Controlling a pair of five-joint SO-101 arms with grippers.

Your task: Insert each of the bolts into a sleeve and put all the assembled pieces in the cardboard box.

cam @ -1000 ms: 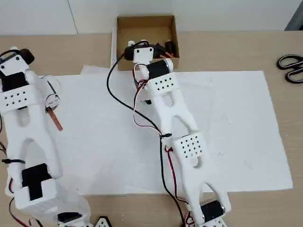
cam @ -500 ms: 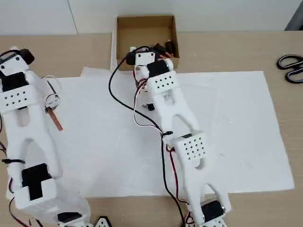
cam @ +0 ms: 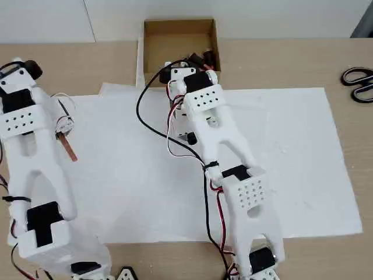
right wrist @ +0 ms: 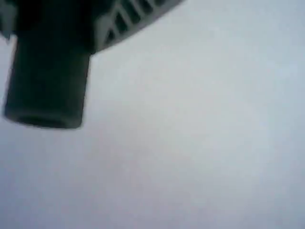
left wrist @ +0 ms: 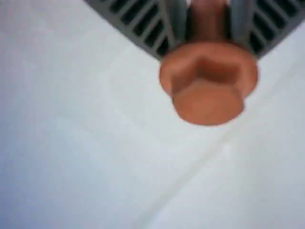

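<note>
My left gripper [cam: 63, 132] is at the table's left side, shut on an orange-brown bolt [cam: 70, 150] that slants down over the white paper. Close up, the bolt's hexagonal head [left wrist: 208, 81] sticks out from between the grey jaws. My right gripper [cam: 187, 133] is over the paper in front of the cardboard box [cam: 150, 41], shut on a black sleeve [cam: 190, 139]. From the right wrist, the sleeve [right wrist: 47, 71] is a dark cylinder hanging just above the paper. Dark assembled pieces [cam: 207, 59] lie in the box's right near corner.
A large white paper sheet [cam: 291, 146] covers the middle of the wooden table. Black scissors [cam: 358, 84] lie at the far right edge. The right arm's black and red cables [cam: 166, 137] loop over the paper left of it.
The right arm has drawn back from the box edge toward the table's front, carrying the black sleeve over the paper. The left arm and its bolt have stayed put.
</note>
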